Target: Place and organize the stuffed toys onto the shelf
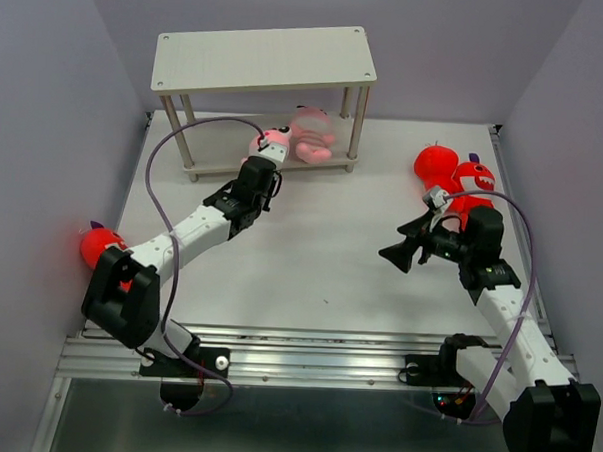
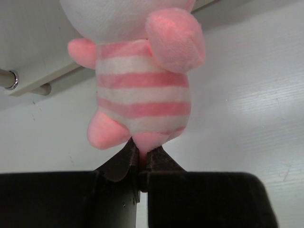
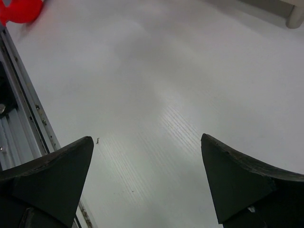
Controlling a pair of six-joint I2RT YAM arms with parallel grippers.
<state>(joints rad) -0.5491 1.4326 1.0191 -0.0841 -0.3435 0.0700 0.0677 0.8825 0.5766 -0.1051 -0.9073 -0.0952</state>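
On your white table [image 1: 309, 276], a pale two-tier metal-legged shelf [image 1: 264, 59] stands at 12 o'clock, with a pink striped plush pig [image 1: 313, 138] on its lower board. Two red plush sharks [image 1: 471, 183] lie at 2 o'clock, a third red shark [image 1: 98, 245] at 9 o'clock.

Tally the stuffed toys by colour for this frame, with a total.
Red toys: 3, one at far left, two at right.
Pink striped toys: 2, one pinched in the left gripper, one on the shelf lower board.
Total: 5

Bright, even overhead light, soft shadows, mild sheen on table [image 3: 176, 124]
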